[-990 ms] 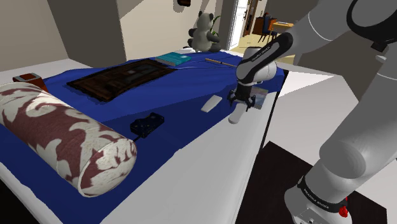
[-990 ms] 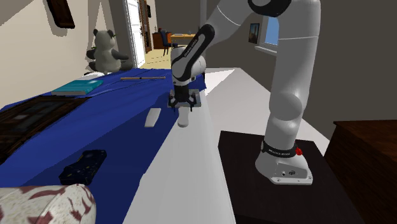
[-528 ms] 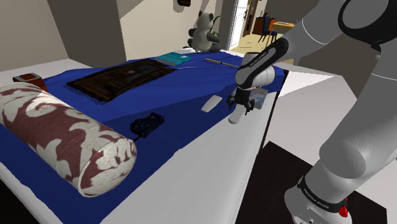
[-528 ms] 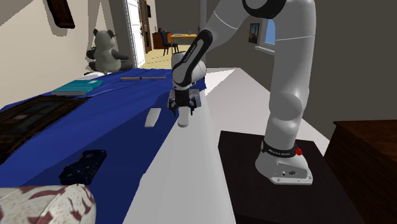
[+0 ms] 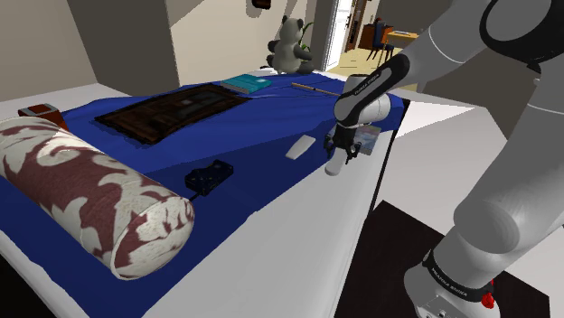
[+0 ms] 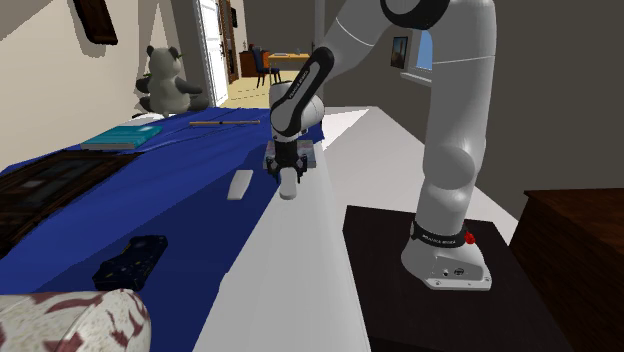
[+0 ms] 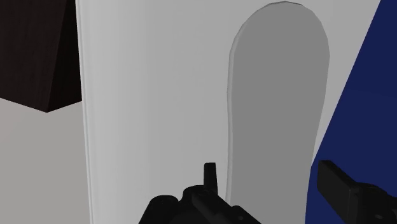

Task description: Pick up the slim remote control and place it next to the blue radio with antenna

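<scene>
The slim remote (image 5: 333, 166) is a pale grey, round-ended bar lying on the white strip of the bed, just off the blue blanket's edge. My gripper (image 5: 337, 154) points down over its far part. In the second exterior view the gripper (image 6: 288, 172) stands narrow over the remote (image 6: 288, 188). The wrist view has the remote (image 7: 280, 95) running away between my fingers (image 7: 337, 184), which stand clear of its two long sides. My gripper (image 7: 267, 173) is still open around it. The dark blue radio (image 5: 210, 176) lies on the blanket toward the shoulder view's left, also seen as the radio (image 6: 132, 260).
A small white flat piece (image 5: 298, 148) lies on the blanket beside the remote. A patterned bolster (image 5: 90, 199), a dark mat (image 5: 172, 110), a teal book (image 5: 246, 84), a thin stick (image 5: 312, 88) and a panda plush (image 5: 289, 45) occupy the bed. The dark stand (image 6: 440, 290) is beside it.
The fingers stood wide apart over the remote and have now come in somewhat but not yet closed on its sides. The hand sank slightly a second ago and has held still since.
</scene>
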You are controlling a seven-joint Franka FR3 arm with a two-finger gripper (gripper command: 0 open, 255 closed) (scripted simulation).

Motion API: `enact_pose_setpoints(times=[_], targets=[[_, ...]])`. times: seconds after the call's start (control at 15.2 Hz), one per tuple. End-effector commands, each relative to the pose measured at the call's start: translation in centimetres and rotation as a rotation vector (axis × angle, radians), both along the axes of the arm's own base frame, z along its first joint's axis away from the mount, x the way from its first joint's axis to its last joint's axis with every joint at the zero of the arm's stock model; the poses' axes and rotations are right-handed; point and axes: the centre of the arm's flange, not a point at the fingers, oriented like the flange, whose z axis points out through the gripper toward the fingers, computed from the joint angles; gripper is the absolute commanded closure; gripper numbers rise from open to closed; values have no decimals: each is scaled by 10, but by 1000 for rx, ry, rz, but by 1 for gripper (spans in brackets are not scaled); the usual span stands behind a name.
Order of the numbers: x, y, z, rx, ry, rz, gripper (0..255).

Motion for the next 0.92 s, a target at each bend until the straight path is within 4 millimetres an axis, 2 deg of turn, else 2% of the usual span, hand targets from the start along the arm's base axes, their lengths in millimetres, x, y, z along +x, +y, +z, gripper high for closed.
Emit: enact_pose_setpoints(times=[0.0,0.33,0.86], targets=[[0,0,0,0,0,0,255],[0,0,0,0,0,0,255],[0,0,42,0,0,0,255]])
